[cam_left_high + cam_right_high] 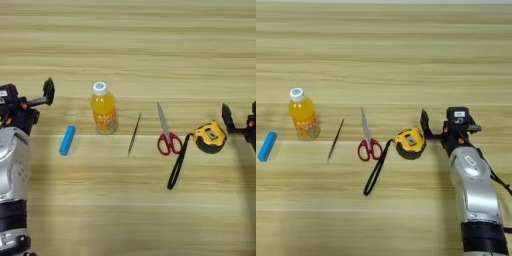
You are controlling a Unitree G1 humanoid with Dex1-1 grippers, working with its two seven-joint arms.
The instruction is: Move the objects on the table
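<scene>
Lying between bottle (103, 109) and scissors (167, 135): thin stick (134, 133).

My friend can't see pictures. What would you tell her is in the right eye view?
A row of small things lies on a wooden table: a blue piece, an orange-drink bottle, a thin dark stick, red-handled scissors and a yellow tape measure. The robot's right gripper sits right beside the tape measure.

The right gripper (428, 127) perhaps hides its second finger behind the wrist.
</scene>
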